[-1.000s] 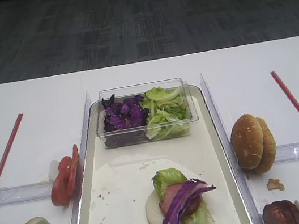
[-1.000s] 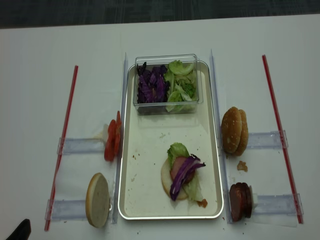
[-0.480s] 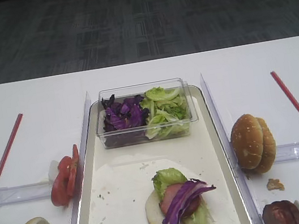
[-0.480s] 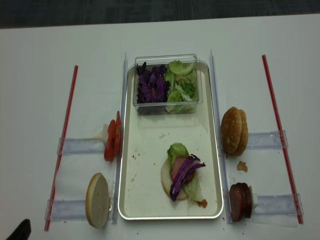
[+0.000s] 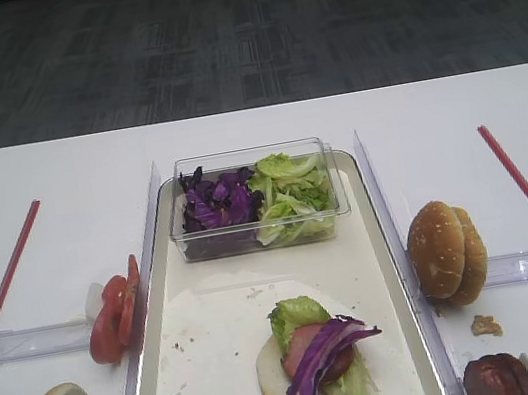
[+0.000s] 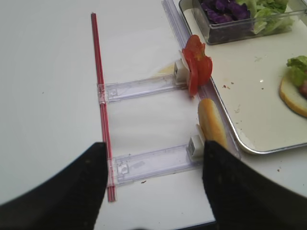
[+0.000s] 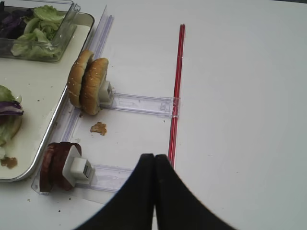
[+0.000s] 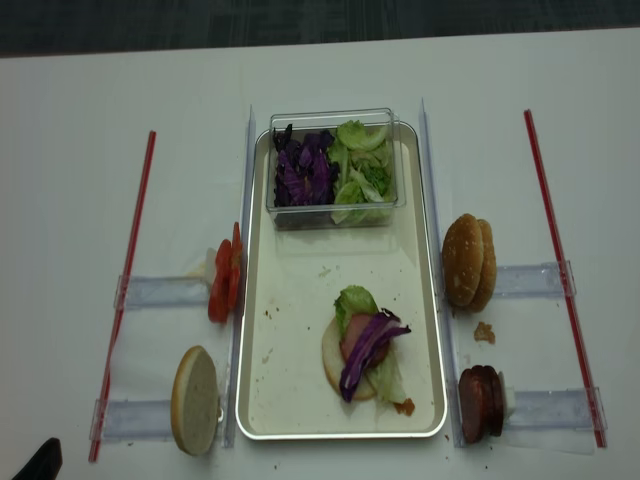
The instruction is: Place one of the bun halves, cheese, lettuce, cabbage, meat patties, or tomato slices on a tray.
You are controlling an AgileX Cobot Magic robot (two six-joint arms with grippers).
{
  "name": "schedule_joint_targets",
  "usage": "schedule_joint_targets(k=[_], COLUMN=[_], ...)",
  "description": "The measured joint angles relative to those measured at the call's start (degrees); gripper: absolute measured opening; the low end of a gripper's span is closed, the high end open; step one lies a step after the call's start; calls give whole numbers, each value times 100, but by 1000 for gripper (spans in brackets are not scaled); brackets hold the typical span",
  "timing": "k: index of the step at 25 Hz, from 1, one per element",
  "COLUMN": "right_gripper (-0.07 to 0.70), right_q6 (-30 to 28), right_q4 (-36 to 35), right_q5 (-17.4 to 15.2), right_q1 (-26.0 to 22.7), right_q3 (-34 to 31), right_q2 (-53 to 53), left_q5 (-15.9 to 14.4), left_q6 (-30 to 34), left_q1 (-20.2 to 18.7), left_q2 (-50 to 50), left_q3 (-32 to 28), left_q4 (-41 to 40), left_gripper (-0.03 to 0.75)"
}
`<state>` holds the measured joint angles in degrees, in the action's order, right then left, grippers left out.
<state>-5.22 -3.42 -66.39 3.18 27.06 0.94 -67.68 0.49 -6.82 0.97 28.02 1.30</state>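
On the silver tray (image 8: 340, 434) lies a stack: bun base, lettuce, a meat patty and a purple cabbage strip (image 8: 368, 345) (image 5: 316, 356) on top. Left of the tray a bun half (image 6: 211, 124) (image 8: 195, 400) and tomato slices (image 6: 196, 67) (image 8: 225, 280) stand on edge. On the right stand two bun halves (image 7: 88, 86) (image 5: 446, 253) and meat patties (image 7: 55, 165) (image 8: 480, 403). My left gripper (image 6: 154, 144) is open and empty above the table, left of the bun half. My right gripper (image 7: 154, 158) is shut and empty, right of the patties. No cheese is in view.
A clear tub (image 8: 335, 170) of purple cabbage and lettuce sits at the tray's far end. Clear plastic holders (image 6: 144, 86) (image 7: 139, 103) and red strips (image 6: 100, 96) (image 7: 176, 91) lie on both sides. A crumb (image 7: 99, 127) lies near the right buns.
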Motion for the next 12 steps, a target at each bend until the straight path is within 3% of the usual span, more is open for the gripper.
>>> schedule_joint_targets(k=[12], right_gripper=[23], right_q6=[0], right_q4=[0], right_q5=[0], right_q1=[0], right_q3=[0], right_q2=[0], left_q5=[0], left_q6=[0], left_q1=[0], left_q2=[0], left_q3=[0], left_q4=[0], left_gripper=[412])
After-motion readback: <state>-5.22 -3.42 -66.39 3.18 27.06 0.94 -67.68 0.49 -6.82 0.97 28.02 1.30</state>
